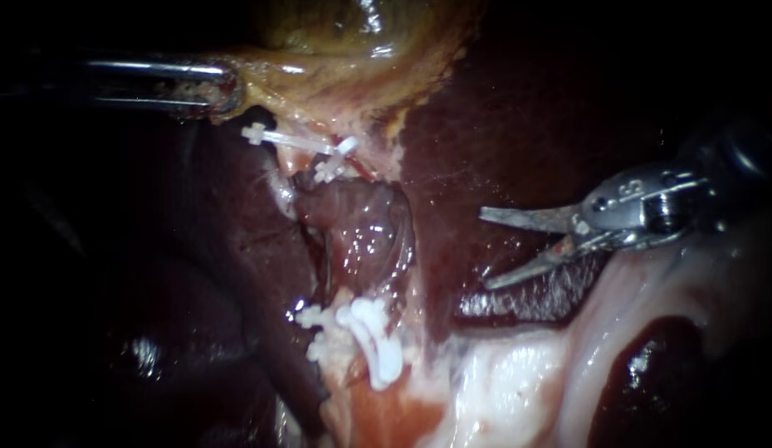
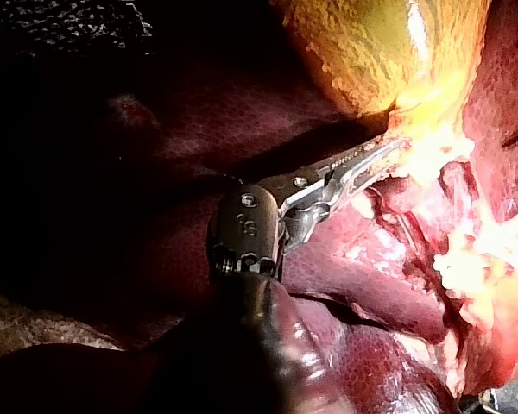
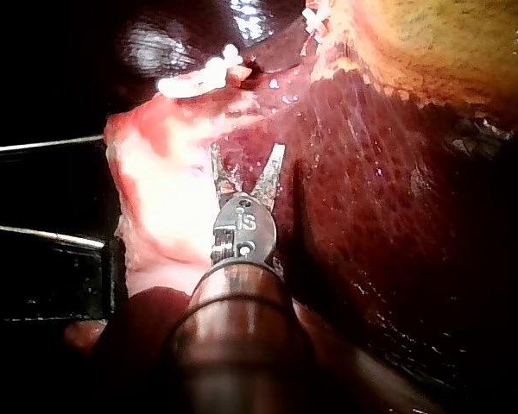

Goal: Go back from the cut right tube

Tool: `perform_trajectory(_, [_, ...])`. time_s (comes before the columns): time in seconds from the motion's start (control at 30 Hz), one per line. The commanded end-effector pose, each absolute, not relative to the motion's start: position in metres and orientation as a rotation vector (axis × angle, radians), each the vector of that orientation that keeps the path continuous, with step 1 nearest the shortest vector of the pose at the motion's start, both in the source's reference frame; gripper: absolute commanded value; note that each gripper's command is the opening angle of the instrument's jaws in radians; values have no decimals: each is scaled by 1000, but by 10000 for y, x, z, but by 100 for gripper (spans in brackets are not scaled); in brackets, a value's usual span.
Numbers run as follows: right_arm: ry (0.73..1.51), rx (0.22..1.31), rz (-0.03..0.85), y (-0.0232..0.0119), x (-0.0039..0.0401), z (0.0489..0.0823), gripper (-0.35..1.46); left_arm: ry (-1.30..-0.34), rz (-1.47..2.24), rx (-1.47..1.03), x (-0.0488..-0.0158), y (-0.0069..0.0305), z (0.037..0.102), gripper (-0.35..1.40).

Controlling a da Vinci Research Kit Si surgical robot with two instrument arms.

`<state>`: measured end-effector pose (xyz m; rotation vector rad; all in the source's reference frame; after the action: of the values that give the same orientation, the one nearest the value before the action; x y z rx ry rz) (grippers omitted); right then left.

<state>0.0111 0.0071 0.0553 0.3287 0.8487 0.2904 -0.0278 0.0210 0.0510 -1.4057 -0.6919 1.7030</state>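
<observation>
Gaping, right instrument [image 1: 486, 249] lies over liver [image 1: 502, 124]; left instrument [image 1: 226, 87] grips gallbladder [image 1: 320, 75].

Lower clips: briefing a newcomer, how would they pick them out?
In the endoscope view, drop from the yellow gallbladder down to the pale tissue. The lower clips lie at its edge: a thick white cluster, bulkier than the thin upper clips.

Two instruments are counted: the left instrument [image 1: 224, 87] and the right instrument [image 1: 486, 249]. One gallbladder [image 1: 336, 50], one liver [image 1: 519, 124] and five clips [image 1: 379, 347] are seen.
</observation>
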Motion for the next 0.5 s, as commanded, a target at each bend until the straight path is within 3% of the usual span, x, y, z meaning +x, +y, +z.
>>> perform_trajectory(0.03, [848,325,297,71,110,553,145,-693,1705,-1407,-280,210,511,-35])
perform_trajectory(0.5, [847,324,301,72,106,553,145,-711,1736,-1403,-324,191,562,-35])
